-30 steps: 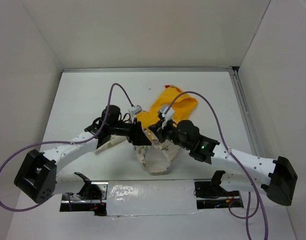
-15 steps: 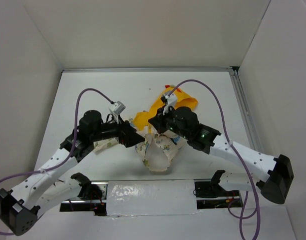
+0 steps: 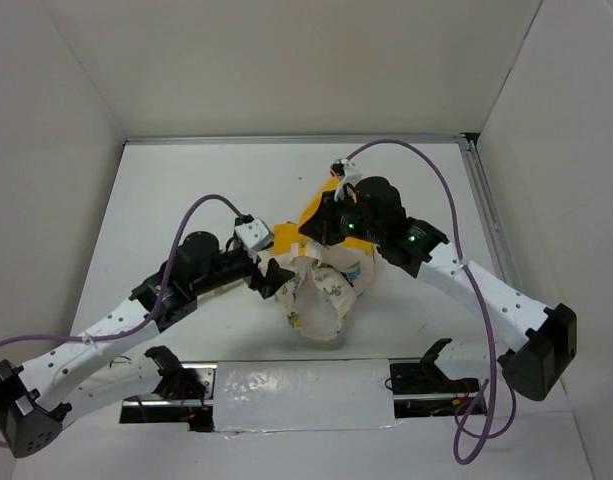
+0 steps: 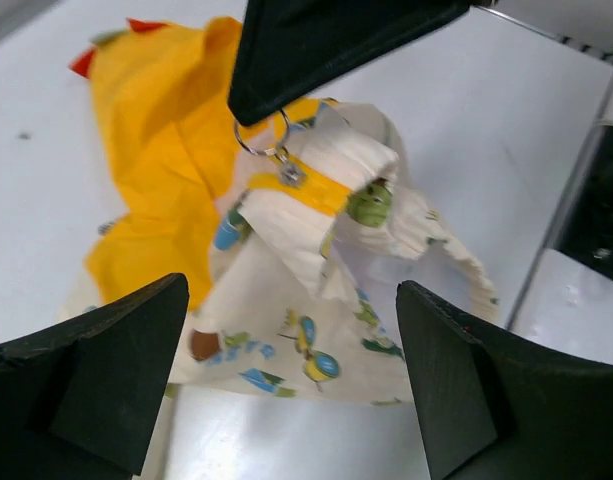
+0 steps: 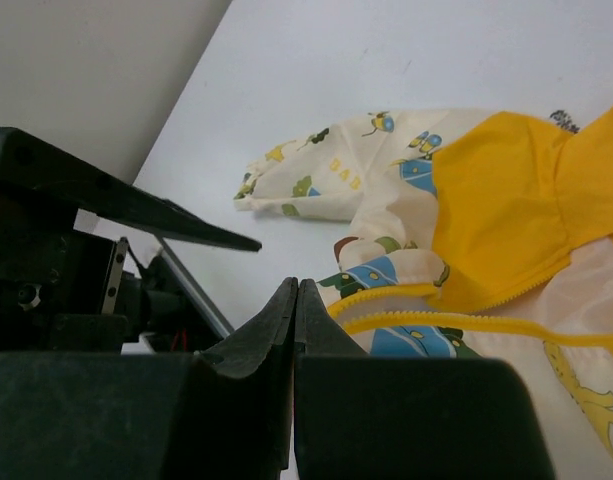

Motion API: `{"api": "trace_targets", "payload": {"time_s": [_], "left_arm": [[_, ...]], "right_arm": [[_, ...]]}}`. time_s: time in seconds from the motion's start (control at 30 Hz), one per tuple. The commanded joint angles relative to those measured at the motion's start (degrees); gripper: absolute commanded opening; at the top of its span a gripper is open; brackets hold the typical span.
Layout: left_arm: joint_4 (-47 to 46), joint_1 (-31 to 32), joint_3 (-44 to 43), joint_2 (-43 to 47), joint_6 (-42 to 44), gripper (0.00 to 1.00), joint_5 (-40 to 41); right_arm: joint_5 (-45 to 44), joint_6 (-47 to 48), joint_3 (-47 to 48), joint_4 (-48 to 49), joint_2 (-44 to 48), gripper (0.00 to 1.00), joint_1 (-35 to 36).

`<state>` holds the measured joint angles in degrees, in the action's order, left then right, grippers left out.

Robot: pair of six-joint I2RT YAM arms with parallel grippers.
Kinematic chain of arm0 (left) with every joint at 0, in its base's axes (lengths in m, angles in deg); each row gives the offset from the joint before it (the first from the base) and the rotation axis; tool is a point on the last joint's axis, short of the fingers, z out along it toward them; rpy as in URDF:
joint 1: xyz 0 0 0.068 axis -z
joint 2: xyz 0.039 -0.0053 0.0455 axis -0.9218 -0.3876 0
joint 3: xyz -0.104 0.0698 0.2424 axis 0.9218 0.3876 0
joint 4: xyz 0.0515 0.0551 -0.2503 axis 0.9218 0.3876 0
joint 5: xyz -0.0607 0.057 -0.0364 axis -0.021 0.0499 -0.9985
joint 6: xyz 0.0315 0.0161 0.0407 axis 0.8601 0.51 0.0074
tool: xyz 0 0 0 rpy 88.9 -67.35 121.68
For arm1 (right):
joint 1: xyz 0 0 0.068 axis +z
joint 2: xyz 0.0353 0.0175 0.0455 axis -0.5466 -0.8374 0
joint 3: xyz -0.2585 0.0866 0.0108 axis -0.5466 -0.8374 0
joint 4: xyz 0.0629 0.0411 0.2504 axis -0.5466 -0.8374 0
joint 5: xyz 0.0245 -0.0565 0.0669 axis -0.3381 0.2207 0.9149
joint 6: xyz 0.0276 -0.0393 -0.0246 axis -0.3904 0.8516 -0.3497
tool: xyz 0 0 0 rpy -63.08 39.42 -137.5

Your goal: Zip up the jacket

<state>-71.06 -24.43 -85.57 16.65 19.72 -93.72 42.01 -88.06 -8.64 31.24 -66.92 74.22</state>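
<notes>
While the jacket (image 3: pixel 321 295) lies bunched on the white-walled table (image 3: pixel 186 190), the left gripper (image 4: pixel 291 295) gapes — the right gripper (image 5: pixel 294 290) pinches it.

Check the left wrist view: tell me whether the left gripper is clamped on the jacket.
No: the left gripper is open wide, and the jacket lies beyond its fingers.

left pincer (image 4: pixel 291 340) spread wide, right pincer (image 5: pixel 294 290) pinched closed, arms converging
</notes>
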Motion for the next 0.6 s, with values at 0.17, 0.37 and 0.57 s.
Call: {"api": "trace_targets", "payload": {"time_s": [0.17, 0.37, 0.57], "left_arm": [[-9.2, 1.8, -2.3, -3.1, 13.2, 0.95, 6.4], [-12.6, 3.0, -0.9, -4.9, 16.6, 0.90, 9.2], [-12.8, 3.3, 0.5, -3.6, 17.9, 0.91, 6.4]], "right_arm": [[6.2, -3.3, 4.8, -2.2, -3.3, 0.00, -1.4], [7.0, -3.8, 6.5, -2.7, -4.2, 0.00, -2.2], [8.4, -4.3, 7.7, -2.8, -6.3, 0.00, -3.5]]}}
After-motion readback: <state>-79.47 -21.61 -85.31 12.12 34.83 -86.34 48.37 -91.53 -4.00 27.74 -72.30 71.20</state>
